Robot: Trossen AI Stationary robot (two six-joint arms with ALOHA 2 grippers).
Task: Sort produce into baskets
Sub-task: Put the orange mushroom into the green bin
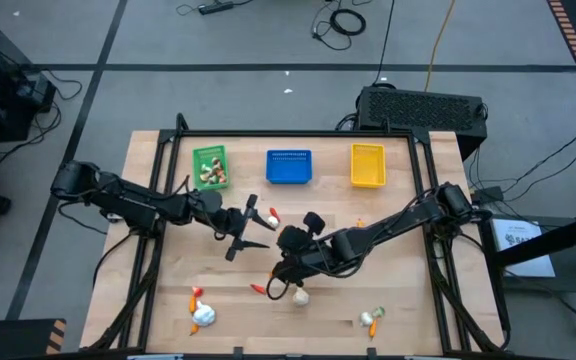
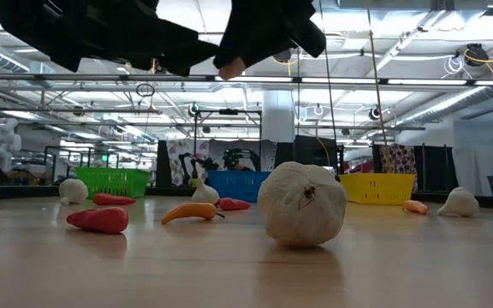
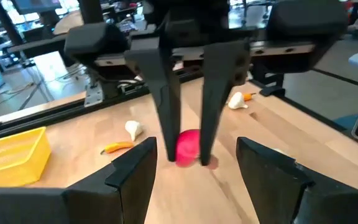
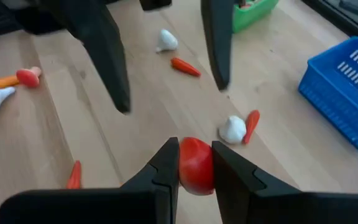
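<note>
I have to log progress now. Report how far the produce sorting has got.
Done: the green plastic basket already holds some produce; the blue and yellow baskets look empty. In hand: the right end effector is shut on a small round red vegetable; the left end effector hangs open nearby. Left: white garlic bulbs and slim red and orange pieces lie scattered on the wooden table.

A light wooden plank table (image 1: 388,260) stands on a grey floor (image 1: 268,40) crossed by dark lines, with black and yellow cables (image 1: 433,40) trailing over it at the far side. Just past the table's far right corner sits a large black box (image 1: 423,108) with a perforated top. Seen level across the table, the room is a wide hall with a white column (image 2: 278,115), grey overhead rails and long bright ceiling strip lights (image 2: 439,101).
</note>
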